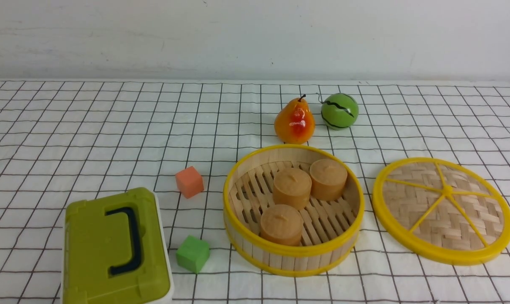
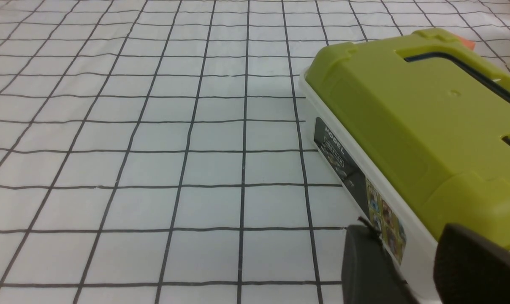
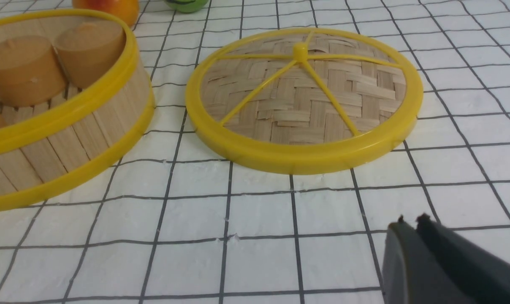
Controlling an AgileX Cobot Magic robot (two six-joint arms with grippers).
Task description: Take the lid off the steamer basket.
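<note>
The steamer basket [image 1: 293,249] stands uncovered at the centre front, with three tan cylinders [image 1: 291,188] inside; it also shows in the right wrist view [image 3: 90,126]. The lid [image 1: 443,210] lies flat on the cloth to the basket's right, apart from it, and shows in the right wrist view [image 3: 303,101]. My right gripper [image 3: 411,221] is shut and empty, low over the cloth in front of the lid. My left gripper [image 2: 407,242] is open and empty, its fingers beside the green box's [image 2: 424,122] near corner. Neither gripper shows in the front view.
The green box with a dark handle [image 1: 115,247] sits front left. An orange cube [image 1: 189,181] and a green cube [image 1: 192,253] lie between the box and the basket. A pear [image 1: 294,121] and a green ball [image 1: 339,110] stand behind the basket.
</note>
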